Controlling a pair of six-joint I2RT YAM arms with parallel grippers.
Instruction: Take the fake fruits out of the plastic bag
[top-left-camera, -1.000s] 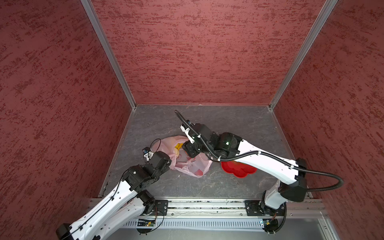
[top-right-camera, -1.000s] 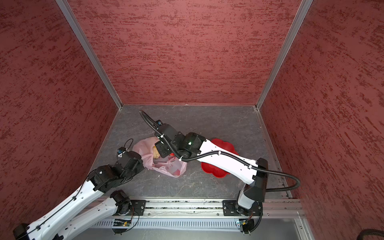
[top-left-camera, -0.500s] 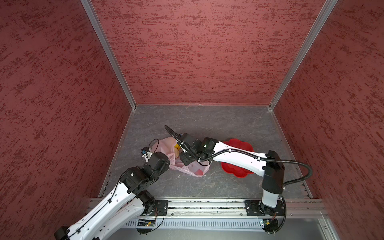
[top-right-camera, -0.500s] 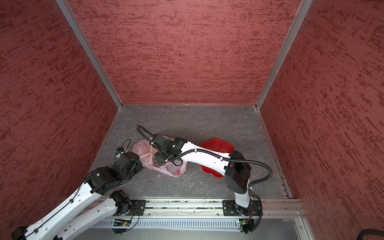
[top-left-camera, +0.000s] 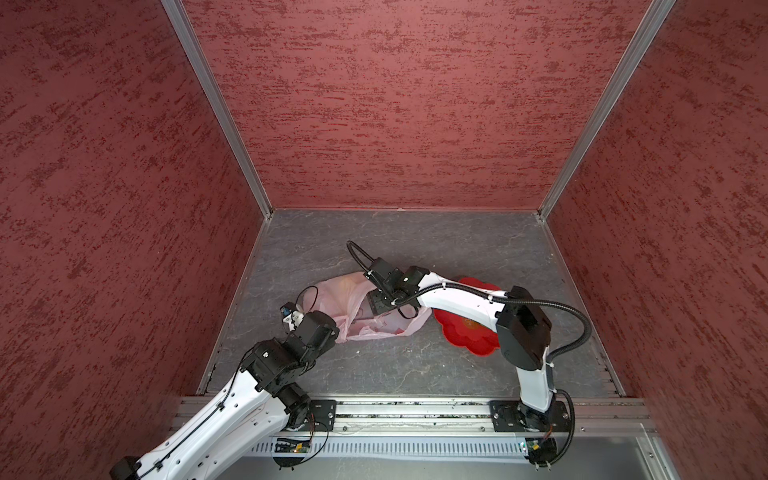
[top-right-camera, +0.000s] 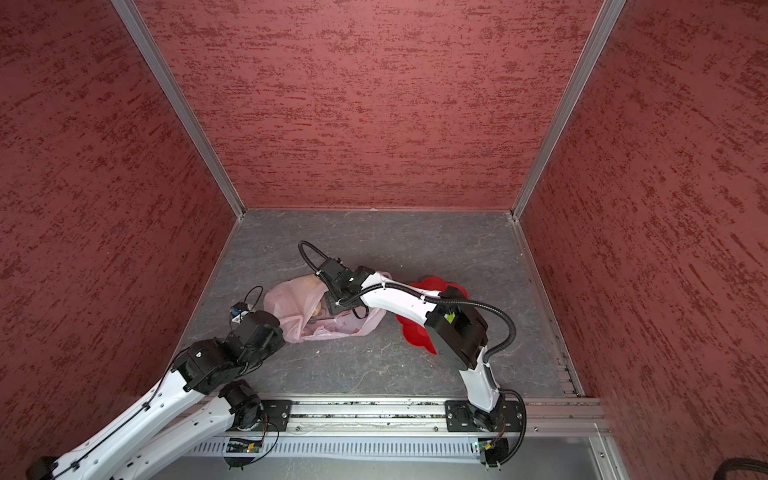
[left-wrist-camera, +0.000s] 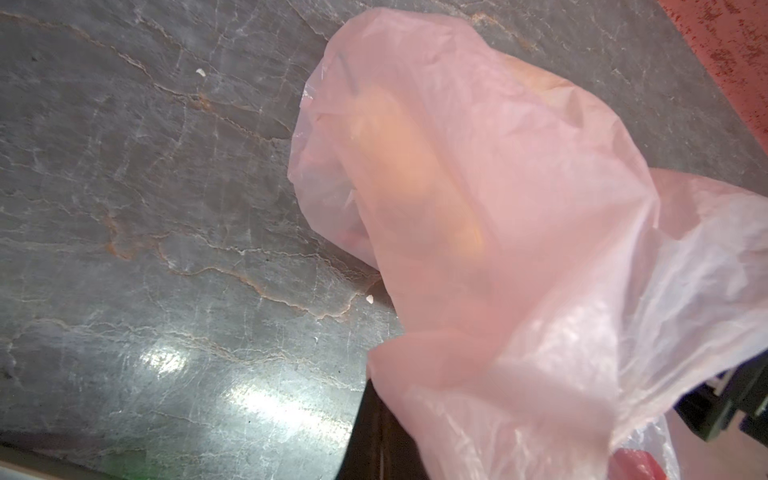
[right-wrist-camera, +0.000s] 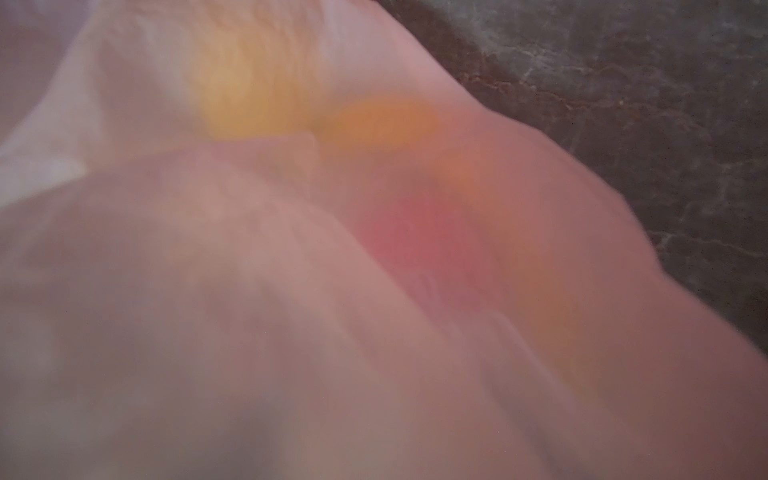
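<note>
The bag (top-left-camera: 332, 295) lies crumpled on the grey counter (top-left-camera: 415, 365), left of the middle and nearer the arms than the back wall, in both top views (top-right-camera: 291, 299). The fruits (left-wrist-camera: 395, 145) are inside it and show only as soft colours through the pink film. In the right wrist view these are a yellow patch (right-wrist-camera: 241, 95), an orange one beside it and a red one, all blurred. A beige fruit (top-right-camera: 318, 308) peeks out at the bag's mouth in a top view. The left pincer (top-left-camera: 334, 332) sits at the bag's near left corner, clamped tight on the film, which bunches against its dark finger (left-wrist-camera: 374, 436). The right pincer (top-left-camera: 374, 305) reaches across into the bag's mouth. The film hides its tips, so I cannot tell how wide it stands. A red plate (top-left-camera: 469, 336) rests just beside the bag's right end, partly under the right arm.
</note>
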